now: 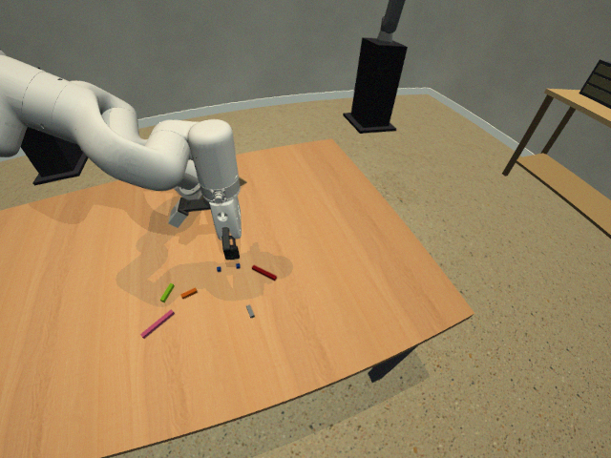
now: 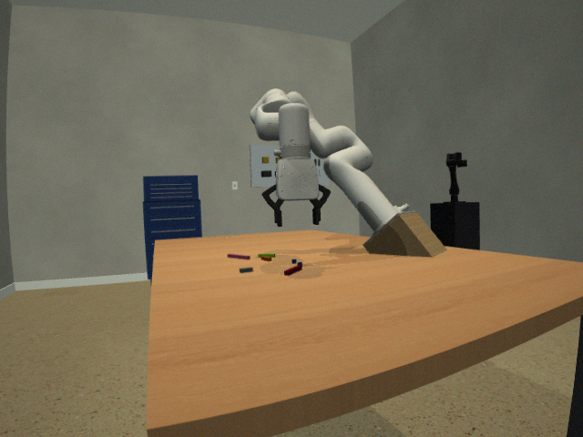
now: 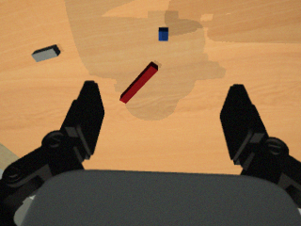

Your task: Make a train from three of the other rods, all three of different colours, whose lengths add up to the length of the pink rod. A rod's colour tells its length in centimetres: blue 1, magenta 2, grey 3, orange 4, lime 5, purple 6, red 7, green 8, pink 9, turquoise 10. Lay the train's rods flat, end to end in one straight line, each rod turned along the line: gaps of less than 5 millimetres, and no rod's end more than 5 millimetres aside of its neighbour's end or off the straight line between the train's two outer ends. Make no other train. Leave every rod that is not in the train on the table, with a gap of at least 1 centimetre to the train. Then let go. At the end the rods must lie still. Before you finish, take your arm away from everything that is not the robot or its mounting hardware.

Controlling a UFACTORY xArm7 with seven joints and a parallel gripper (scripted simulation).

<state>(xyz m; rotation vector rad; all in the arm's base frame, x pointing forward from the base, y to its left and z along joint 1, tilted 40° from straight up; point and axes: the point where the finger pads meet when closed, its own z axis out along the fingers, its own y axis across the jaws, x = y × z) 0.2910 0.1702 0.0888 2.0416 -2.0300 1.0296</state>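
And the gripper (image 1: 230, 255) (image 2: 297, 223) (image 3: 162, 98) is wide open, released, nothing between its fingers — it hangs above the table (image 1: 321, 207) (image 2: 329, 329) (image 3: 165, 151), clear of every rod!

Seen from the top, two little blue rods sit closest: the first blue rod (image 1: 238, 265) (image 2: 300, 263) (image 3: 163, 34) just below the hand in the picture, the second blue rod (image 1: 219, 269) (image 2: 293, 260) a touch to its left, a gap between them. Over to the hand's right in that view, the red rod (image 1: 263, 272) (image 2: 292, 269) (image 3: 138, 82) lies slanted, one end near the first blue rod. The wrist view frames red between the fingertips, down on the wood, with the grey rod (image 1: 250, 311) (image 2: 245, 269) (image 3: 46, 54) off to the left.

Down and left of the hand from the top — here's the rest: the orange rod (image 1: 188, 293) (image 2: 266, 259), the lime rod (image 1: 167, 292) (image 2: 266, 255) beyond it, and the pink rod (image 1: 157, 323) (image 2: 239, 256) farthest out. All lie apart at differing angles; no three-rod train stands on the board!
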